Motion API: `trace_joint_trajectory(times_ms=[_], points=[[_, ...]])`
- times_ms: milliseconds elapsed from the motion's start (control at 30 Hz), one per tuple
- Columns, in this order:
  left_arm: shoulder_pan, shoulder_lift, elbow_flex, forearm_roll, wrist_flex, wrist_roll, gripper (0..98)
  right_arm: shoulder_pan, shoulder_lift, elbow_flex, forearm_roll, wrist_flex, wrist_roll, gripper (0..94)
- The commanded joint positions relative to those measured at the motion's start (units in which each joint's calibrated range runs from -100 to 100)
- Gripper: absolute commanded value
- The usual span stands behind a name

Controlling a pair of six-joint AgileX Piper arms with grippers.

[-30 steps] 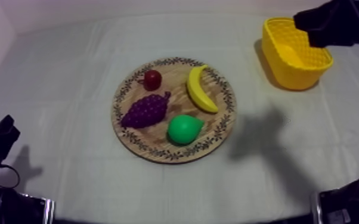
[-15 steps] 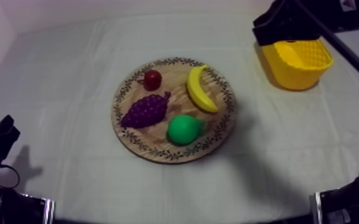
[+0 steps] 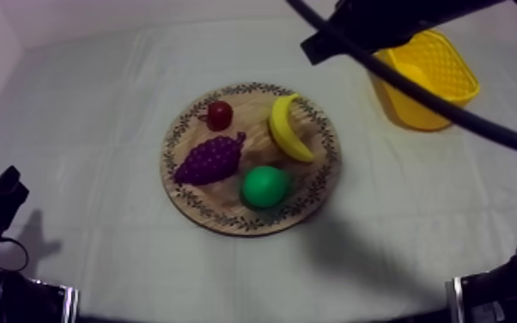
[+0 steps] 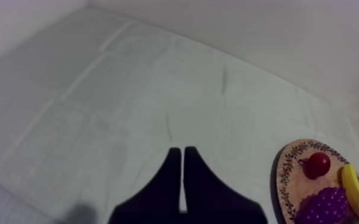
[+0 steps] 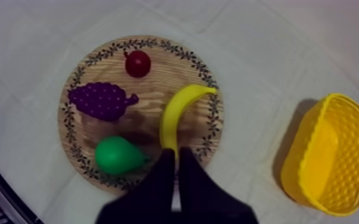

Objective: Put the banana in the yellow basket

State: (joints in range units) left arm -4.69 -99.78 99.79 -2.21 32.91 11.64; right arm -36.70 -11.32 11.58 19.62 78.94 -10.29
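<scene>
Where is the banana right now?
Top view: the banana lies on the right side of the wooden board, between the small red fruit and the pear.

Round wooden board (image 3: 249, 110) sits at tabletop (image 3: 99, 112) centre, carrying banana (image 3: 288, 129), pear (image 3: 264, 186), bunch of grapes (image 3: 210, 160) and small red fruit (image 3: 220, 114). Yellow basket (image 3: 447, 73) stands near far right corner, partly beneath right arm (image 3: 382, 21).

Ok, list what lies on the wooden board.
On the wooden board: banana, pear, grapes, small red fruit. The wood beneath each fruit is covered.
</scene>
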Motion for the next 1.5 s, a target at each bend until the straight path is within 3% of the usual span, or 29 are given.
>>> trace_joint_trajectory(times_ms=[0, 567, 1000, 1067, 1267, 1467], points=[[0.0, 0.0, 0.0, 0.03, 0.0, 0.0, 0.1, 0.1, 1.3, -1.4, -0.1, 0.8, 0.2, 0.3], [0.0, 0.0, 0.0, 0.03, 0.0, 0.0, 0.1, 2.1, 8.5, -6.2, -2.2, 2.6, -2.0, 3.4], [0.0, 0.0, 0.0, 0.03, 0.0, 0.0, 0.1, 2.7, 12.7, -9.3, -4.3, 3.9, -4.3, 11.7], [0.0, 0.0, 0.0, 0.03, 0.0, 0.0, 0.1, 2.7, 12.9, -9.3, -4.5, 3.8, -4.5, 19.1], [0.0, 0.0, 0.0, 0.03, 0.0, 0.0, 0.1, 2.8, 13.3, -9.5, -5.1, 3.7, -4.7, 53.2], [0.0, 0.0, 0.0, 0.03, 0.0, 0.0, 0.1, 3.1, 14.2, -9.0, -5.5, 2.7, -4.4, 59.3]])
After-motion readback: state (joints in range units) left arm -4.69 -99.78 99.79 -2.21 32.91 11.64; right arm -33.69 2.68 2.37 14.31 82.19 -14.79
